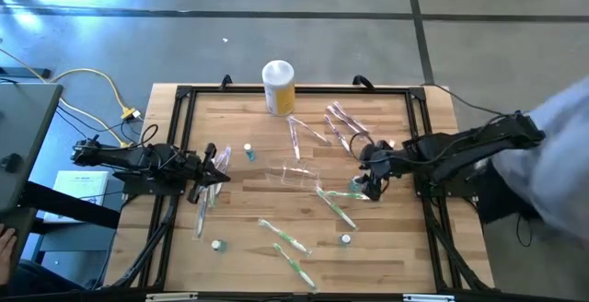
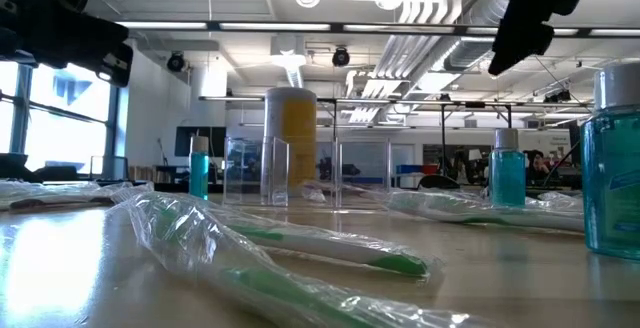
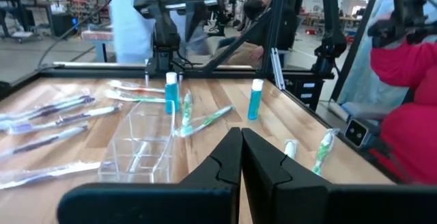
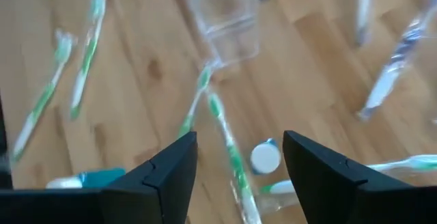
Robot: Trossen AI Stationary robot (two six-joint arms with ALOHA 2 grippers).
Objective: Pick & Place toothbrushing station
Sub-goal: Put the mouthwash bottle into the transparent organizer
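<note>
Two claws flank the holder [image 1: 296, 175], which sits mid-desk [image 1: 386, 247]. Right claw [image 1: 372, 184], partly open and empty, hovers above wrapped brushes [image 1: 336, 207] just beside it; it should descend squarely over one. Left claw [image 1: 204, 175] waits pinched together, holding nothing.

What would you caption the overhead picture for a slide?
Two robot arms flank a clear toothbrushing station on a wooden table strewn with wrapped toothbrushes.

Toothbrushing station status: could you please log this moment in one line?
toothbrushing station: mid-table, untouched | right tool: open, empty, above wrapped toothbrushes | left tool: shut, waiting
</note>
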